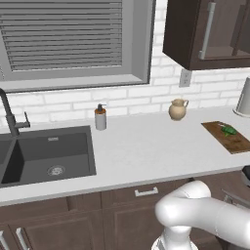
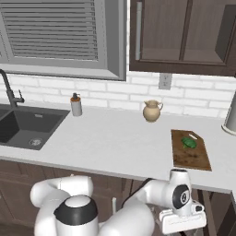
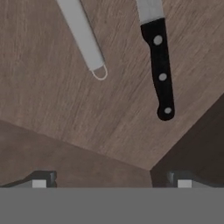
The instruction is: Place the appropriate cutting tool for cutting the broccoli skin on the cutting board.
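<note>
Sink [image 1: 49, 156] of dark colour sits at the left end of the white tabletop [image 1: 146, 146], with a dark faucet [image 1: 10, 114] behind it. To its right, near the brick wall, stands a soap dispenser [image 1: 100, 117], and further right a small beige jug [image 1: 178, 109]. The cutting board [image 1: 229, 136] lies flat at the right end of the tabletop, and the broccoli [image 1: 228, 130] rests on its far part. In the right base view the same broccoli [image 2: 188, 142] lies on the board [image 2: 190, 152], near the end closest to the wall.

The hand is low, under the edge of the tabletop, in front of the dark cabinets. In the hand view a brown wooden surface [image 3: 52, 109] carries the cutting tool [image 3: 85, 40], slender and silvery-grey, with a small loop at its end. To the right of it, apart and not touching, lies a knife [image 3: 160, 65] with a black handle and three rivets. The gripper [image 3: 111, 180] hangs over this surface with its fingers [image 3: 41, 180] wide apart, and they hold nothing.
</note>
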Controlling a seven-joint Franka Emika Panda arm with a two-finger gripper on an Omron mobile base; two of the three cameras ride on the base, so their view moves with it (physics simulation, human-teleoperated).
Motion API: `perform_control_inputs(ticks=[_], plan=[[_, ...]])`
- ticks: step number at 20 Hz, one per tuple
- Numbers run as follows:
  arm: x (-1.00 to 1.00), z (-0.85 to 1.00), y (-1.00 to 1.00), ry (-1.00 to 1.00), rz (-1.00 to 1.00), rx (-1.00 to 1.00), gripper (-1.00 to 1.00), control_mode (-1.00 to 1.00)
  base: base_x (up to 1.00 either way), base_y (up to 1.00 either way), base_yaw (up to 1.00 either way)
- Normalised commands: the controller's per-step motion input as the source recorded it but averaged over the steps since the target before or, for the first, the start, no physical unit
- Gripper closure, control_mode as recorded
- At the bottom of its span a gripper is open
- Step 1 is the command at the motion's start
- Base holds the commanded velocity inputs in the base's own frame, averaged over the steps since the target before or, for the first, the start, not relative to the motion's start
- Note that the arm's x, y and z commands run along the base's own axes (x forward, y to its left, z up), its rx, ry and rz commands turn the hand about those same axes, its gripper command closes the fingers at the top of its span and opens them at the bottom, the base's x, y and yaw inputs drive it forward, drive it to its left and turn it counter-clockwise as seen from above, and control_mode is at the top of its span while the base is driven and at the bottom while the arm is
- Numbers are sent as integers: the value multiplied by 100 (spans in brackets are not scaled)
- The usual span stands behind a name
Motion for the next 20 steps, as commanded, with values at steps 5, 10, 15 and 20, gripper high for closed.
perform_control_inputs(ticks=[5, 10, 15, 20], plan=[[16, -1, -2, -5, 0, 5, -100, -100, 0, 0, 0], [7, -2, -2, -12, 0, 10, -100, -100, 0, 0, 0], [0, -2, 0, -14, 0, 9, -100, -100, 0, 0, 0], [7, -6, 0, -3, 0, 2, -100, -100, 0, 0, 0]])
